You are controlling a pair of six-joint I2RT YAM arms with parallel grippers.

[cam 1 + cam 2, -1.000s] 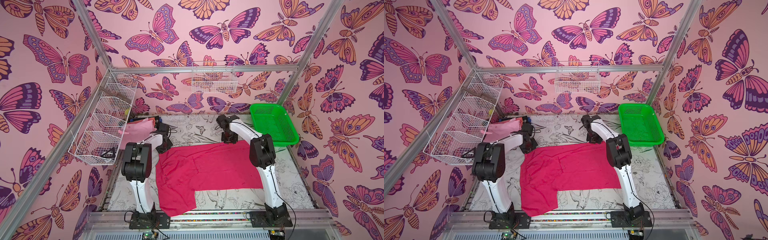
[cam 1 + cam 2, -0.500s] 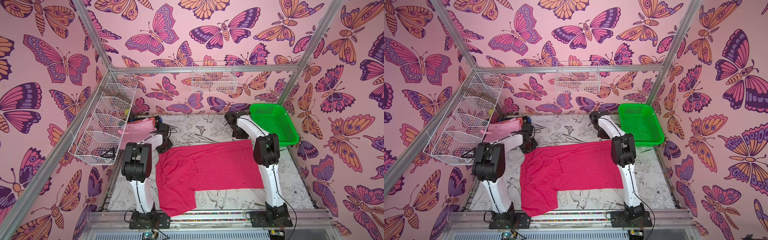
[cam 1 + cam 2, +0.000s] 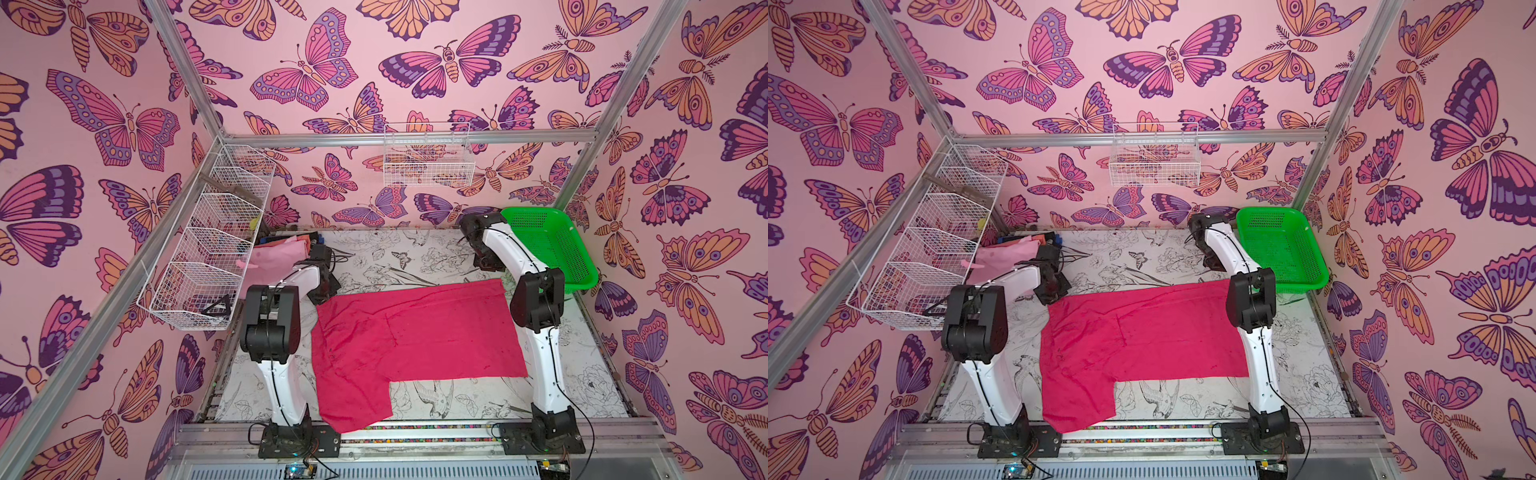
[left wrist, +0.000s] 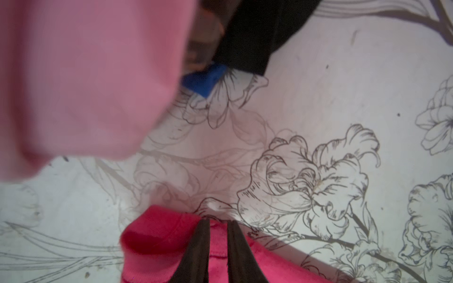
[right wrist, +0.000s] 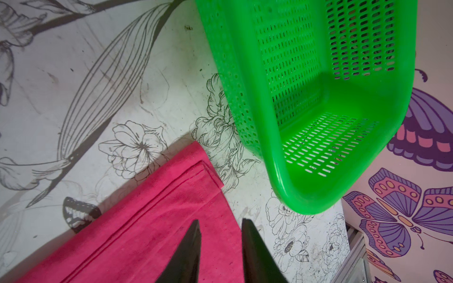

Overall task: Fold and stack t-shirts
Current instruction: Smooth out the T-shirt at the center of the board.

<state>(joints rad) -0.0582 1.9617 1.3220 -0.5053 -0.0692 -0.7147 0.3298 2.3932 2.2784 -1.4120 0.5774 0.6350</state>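
Over the last second the right gripper went along the far edge of the red shirt to the far right, beside the basket, and that corner was drawn flat. Its jaws stood apart above the corner, holding nothing. The left gripper stayed clenched on the far left corner. The shirt lay spread in the middle of the table, the pink shirt at far left. I judged it ready for a first fold.
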